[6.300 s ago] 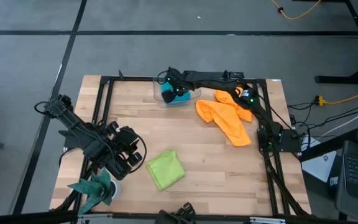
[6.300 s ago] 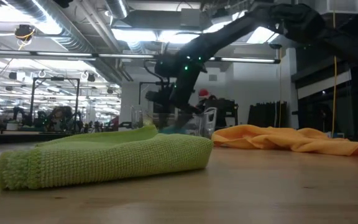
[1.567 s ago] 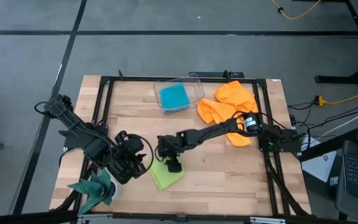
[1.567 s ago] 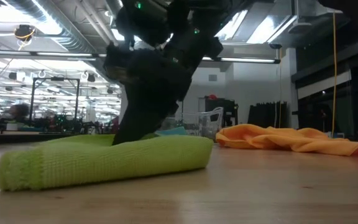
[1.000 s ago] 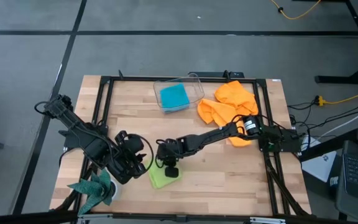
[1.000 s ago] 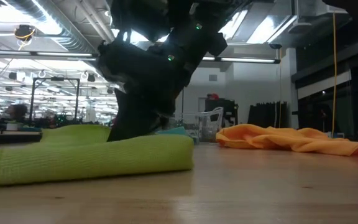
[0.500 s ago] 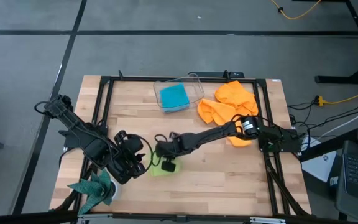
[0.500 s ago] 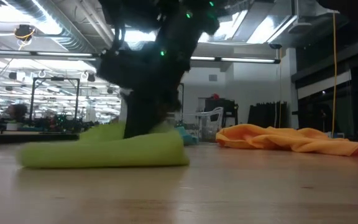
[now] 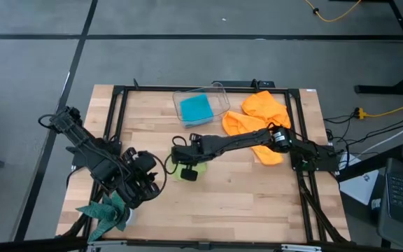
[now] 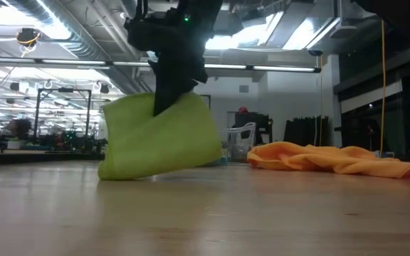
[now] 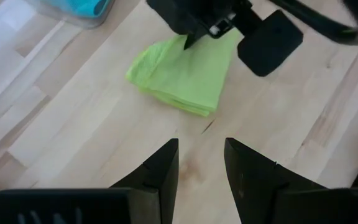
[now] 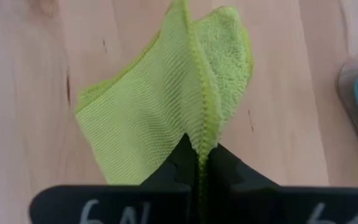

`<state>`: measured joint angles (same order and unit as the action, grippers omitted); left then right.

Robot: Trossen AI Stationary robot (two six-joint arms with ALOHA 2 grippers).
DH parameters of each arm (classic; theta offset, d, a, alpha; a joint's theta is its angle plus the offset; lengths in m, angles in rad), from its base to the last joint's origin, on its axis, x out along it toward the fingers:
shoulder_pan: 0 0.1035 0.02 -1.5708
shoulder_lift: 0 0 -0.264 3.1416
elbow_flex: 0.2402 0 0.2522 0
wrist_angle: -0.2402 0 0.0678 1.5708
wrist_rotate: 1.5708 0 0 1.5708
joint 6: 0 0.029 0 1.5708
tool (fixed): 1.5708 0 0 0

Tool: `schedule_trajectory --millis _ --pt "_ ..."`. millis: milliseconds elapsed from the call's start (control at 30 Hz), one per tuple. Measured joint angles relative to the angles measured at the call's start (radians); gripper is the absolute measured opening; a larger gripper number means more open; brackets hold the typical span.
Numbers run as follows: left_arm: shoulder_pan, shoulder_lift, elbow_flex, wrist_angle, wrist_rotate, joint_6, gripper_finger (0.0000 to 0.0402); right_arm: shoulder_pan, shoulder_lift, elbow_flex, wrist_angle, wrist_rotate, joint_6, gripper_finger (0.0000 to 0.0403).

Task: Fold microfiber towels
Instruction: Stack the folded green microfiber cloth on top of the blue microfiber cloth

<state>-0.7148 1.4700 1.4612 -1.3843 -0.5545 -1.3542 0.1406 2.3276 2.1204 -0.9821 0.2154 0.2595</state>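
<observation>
Right pincer has now lifted the lime-green towel off the table.

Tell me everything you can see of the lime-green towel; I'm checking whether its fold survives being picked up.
The lime-green towel is a small plush cloth with a ribbed knit face and a stitched hem. It is still folded in layers, pinched at its upper edge by the right end effector, which is shut on it. It hangs tilted, most of it lifted, with its lower left corner apparently on the wooden table near the middle. Nothing else touches it; the left end effector is nearby, apart.
</observation>
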Motion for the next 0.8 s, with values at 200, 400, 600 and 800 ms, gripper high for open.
schedule_trajectory --millis 200,400,600,800 --pt "-0.021 0.000 0.000 -0.013 0.000 -0.008 0.0121 -0.005 0.001 0.025 -0.049 0.015 -0.006 0.0012" --pt "-0.037 0.000 0.000 -0.014 0.000 -0.008 0.0121 -0.028 0.001 0.151 -0.150 0.065 -0.044 0.0012" --pt "-0.048 0.000 0.000 -0.014 0.000 -0.008 0.0121 -0.068 -0.056 0.202 -0.173 0.119 -0.114 0.0012" --pt "-0.047 0.000 0.000 -0.019 -0.004 -0.006 0.0121 -0.151 -0.140 0.208 -0.184 0.221 -0.169 0.0012"
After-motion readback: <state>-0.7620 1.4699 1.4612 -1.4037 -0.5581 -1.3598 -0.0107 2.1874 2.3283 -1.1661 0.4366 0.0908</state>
